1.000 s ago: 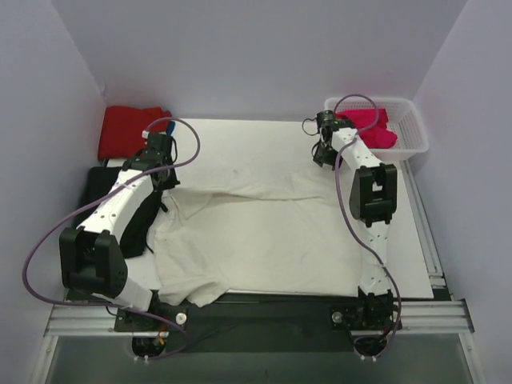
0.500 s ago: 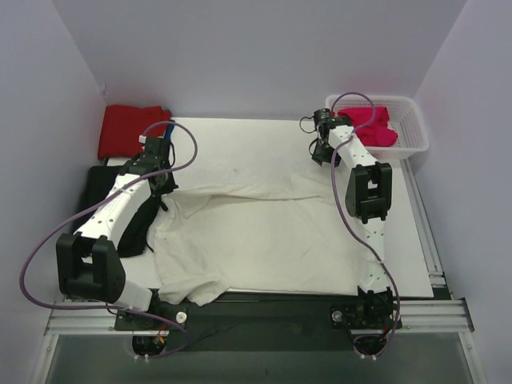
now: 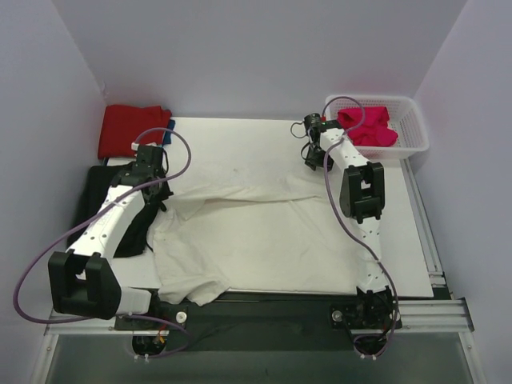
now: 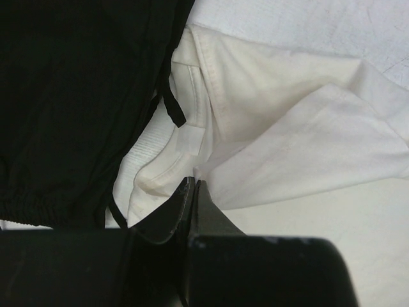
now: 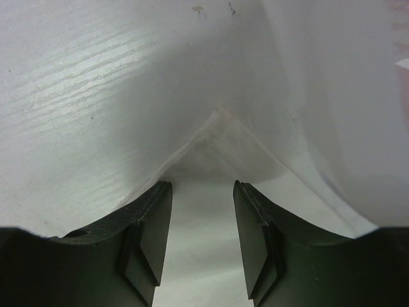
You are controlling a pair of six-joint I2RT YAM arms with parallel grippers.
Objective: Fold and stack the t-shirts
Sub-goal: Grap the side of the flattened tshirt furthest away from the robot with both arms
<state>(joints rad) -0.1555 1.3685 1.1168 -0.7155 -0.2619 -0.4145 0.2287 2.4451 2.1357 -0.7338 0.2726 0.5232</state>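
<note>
The worktop (image 3: 256, 136) carries the cream-white t-shirt (image 3: 264, 240), which lies spread but rumpled across its near half. A ridge of folds runs between the two arms, and the near left corner appears to overhang the front edge. A black garment (image 3: 100, 188) lies along the left side, touching the shirt's collar end. The basket (image 3: 416, 132) at the far right holds the magenta-pink t-shirt (image 3: 370, 128), and the red t-shirt (image 3: 128, 128) sits at the far left corner. Hazards, as judged: if the left arm draws the cloth leftward, the black garment's cord (image 4: 171, 105) may be dragged along or trapped in the fold. If the right hand closes too high, it will miss the peaked corner and the fold will run skewed. Uneven tension between the arms would deepen the wrinkles. Both arms reach forward to the shirt's far edge, wrists pitched down. The left hand (image 4: 193, 185) is clenched, its tips apparently pinching cloth beside the collar. The right hand (image 5: 202, 187) is released, fingers apart, poised just short of a raised corner of the shirt.
</note>
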